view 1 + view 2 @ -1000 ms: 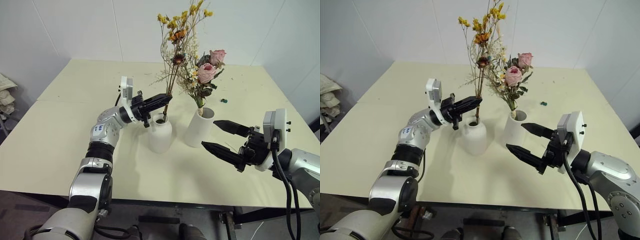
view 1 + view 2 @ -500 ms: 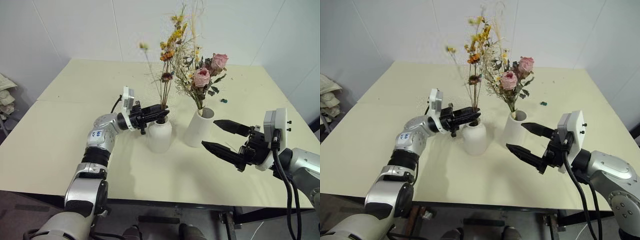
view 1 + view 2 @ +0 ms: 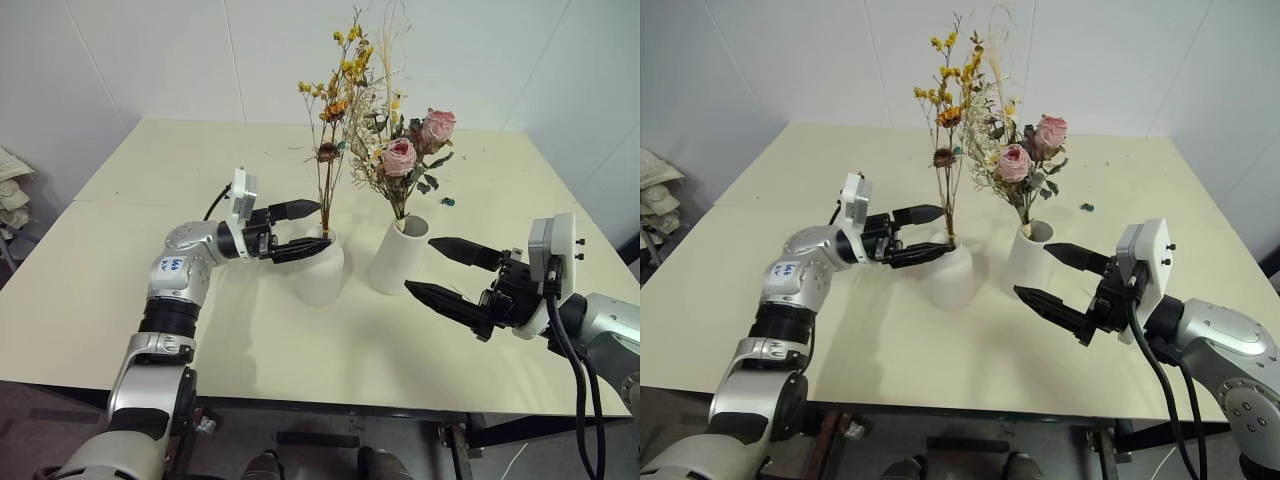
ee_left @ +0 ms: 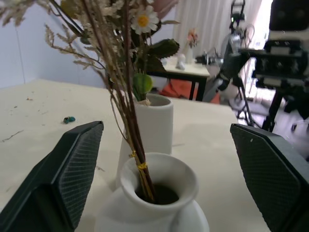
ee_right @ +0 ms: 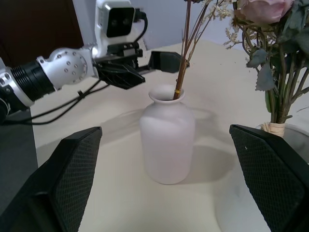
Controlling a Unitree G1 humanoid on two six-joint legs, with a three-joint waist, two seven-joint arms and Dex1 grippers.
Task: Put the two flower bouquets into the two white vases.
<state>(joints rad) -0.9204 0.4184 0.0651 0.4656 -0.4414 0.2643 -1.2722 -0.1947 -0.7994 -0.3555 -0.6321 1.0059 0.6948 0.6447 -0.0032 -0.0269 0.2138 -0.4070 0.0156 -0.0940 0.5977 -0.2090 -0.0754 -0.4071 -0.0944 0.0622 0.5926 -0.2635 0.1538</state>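
While both bouquets are already standing in their vases, the left pincer is hovering with its fingers spread wide on either side of the thin brown stems, gripping nothing. From the head views, the small yellow-orange bouquet is sitting in the rounded narrow-necked vase, and the pink rose bouquet is rising from the taller wide-mouthed vase just beside it on the tabletop. A tiny dark object is lying farther back (too small to identify). The right pincer is hanging wide apart and empty, near the taller vase.

Through the left wrist view, the stems are dropping into the narrow neck, with the taller vase directly behind.

Through the right wrist view, the rounded vase is standing between the fingers, the left pincer behind it.

Compared with a second ago, the left pincer was clamped on the stems above the vase; now it is released, and the bouquet is sitting lower in the neck. The right pincer is staying unchanged.
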